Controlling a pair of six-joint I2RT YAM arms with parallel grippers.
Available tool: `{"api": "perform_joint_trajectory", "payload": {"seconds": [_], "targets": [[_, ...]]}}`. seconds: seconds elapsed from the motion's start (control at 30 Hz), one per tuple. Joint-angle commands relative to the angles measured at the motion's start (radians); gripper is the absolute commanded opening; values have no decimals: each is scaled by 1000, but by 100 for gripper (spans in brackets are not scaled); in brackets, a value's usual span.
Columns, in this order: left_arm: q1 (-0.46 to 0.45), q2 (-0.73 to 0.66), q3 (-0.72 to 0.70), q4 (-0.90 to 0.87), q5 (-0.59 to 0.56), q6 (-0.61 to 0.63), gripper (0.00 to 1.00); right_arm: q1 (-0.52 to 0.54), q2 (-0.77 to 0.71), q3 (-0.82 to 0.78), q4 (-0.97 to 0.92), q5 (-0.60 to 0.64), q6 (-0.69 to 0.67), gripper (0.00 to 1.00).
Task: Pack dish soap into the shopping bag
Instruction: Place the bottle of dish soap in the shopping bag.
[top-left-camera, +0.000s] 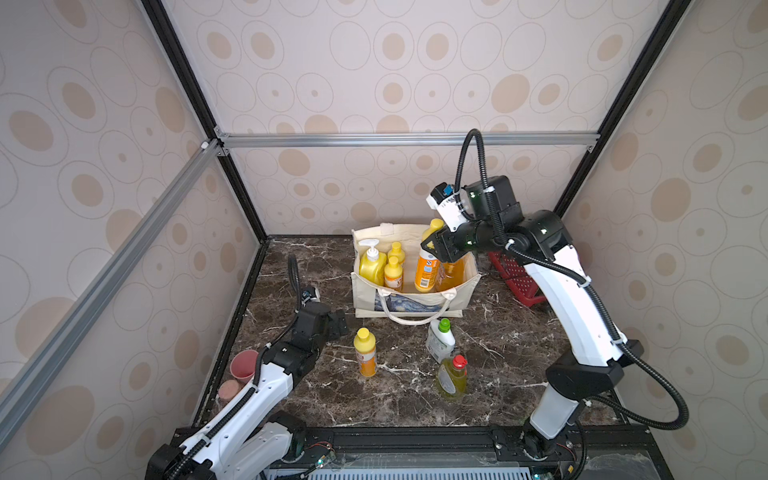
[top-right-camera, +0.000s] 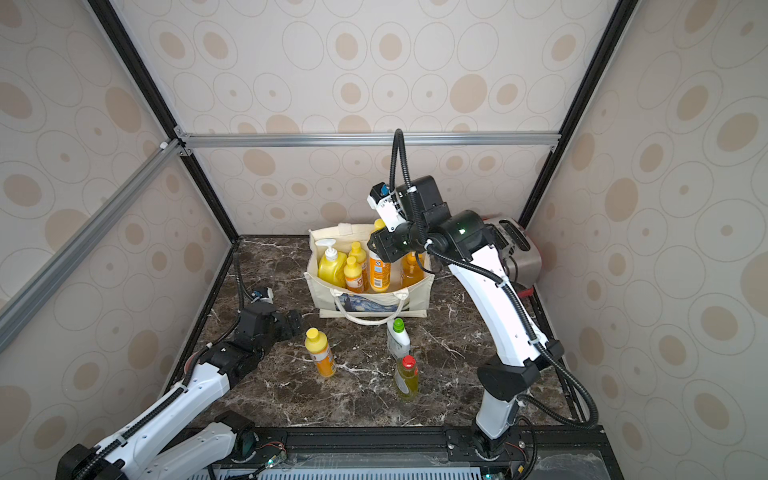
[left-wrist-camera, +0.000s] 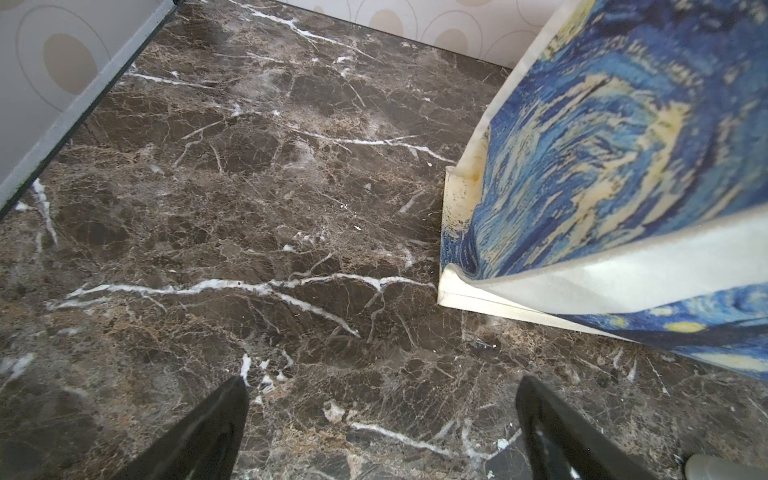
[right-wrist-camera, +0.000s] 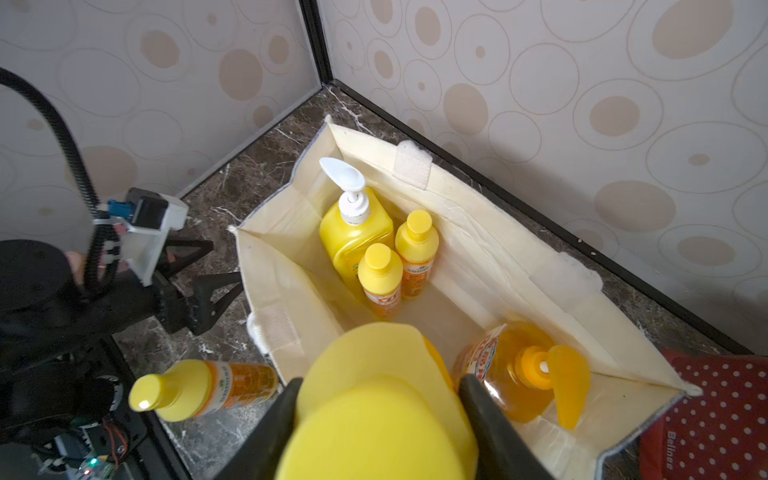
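We note the right claw (right-wrist-camera: 378, 388) pinching a large orange bottle (top-left-camera: 427, 266) below its cap, upright inside the bag (top-left-camera: 362, 297), beside the amber pump bottle (right-wrist-camera: 511, 374). Left claw (left-wrist-camera: 382, 380) spread, empty, over the counter (left-wrist-camera: 208, 208) near the bag's corner.

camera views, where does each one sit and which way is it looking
Top views: high above the robot's base, looking down on marble table, shopping bag, left arm, right arm.
Left wrist: low over table, facing bag's printed corner; open left gripper.
Right wrist: above bag, looking in; right gripper grips a large orange yellow-capped bottle.
Shared: the bag.
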Motion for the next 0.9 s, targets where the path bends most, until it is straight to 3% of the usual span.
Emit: {"api": "perform_joint_trajectory", "payload": {"seconds": [0.0,0.3,0.67,0.87], "targets": [[2,-7,35,15,-6,2,99,-3,6,-10,163,55,-36,39],[1,-10,31,19,-1,3,99,-3,36,-247,348,139,-27,37],[1,-8,34,21,2,4,99,3,-33,-552,541,45,60,37],[2,-13,31,21,3,5,99,14,-19,-629,638,38,67,37]]}}
